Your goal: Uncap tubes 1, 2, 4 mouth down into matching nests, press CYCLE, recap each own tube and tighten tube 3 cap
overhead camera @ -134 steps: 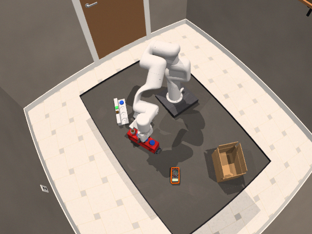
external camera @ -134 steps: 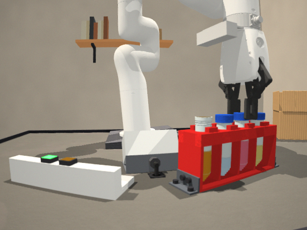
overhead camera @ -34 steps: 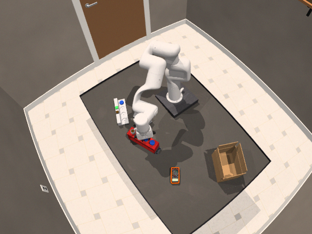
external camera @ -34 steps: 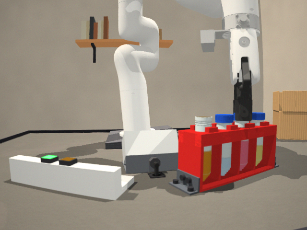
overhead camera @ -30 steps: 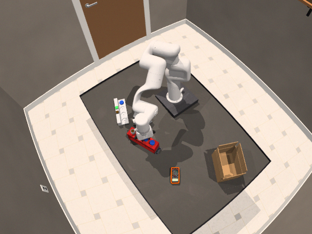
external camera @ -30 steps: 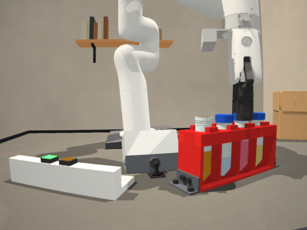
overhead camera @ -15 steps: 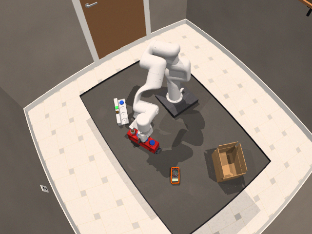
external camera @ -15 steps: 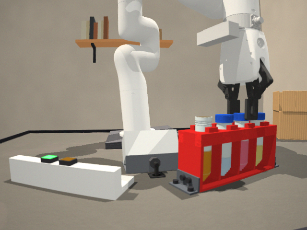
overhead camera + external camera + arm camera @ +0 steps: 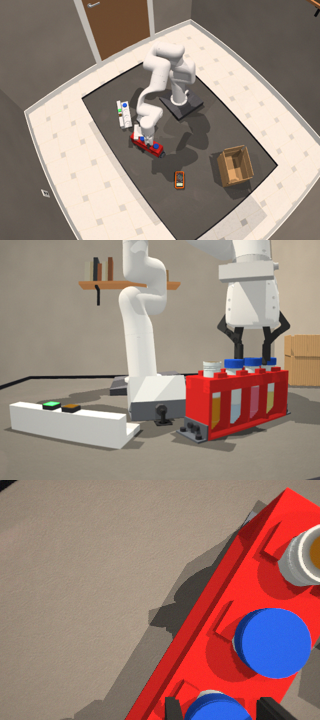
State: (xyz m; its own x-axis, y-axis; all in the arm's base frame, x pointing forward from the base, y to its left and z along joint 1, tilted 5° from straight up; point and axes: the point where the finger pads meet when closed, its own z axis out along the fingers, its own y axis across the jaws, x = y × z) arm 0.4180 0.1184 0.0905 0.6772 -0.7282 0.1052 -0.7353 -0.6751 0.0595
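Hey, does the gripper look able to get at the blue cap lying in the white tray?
Probably yes. That cap lies uncovered at the tray's end; the gripper must first lift off the rack cap it straddles.
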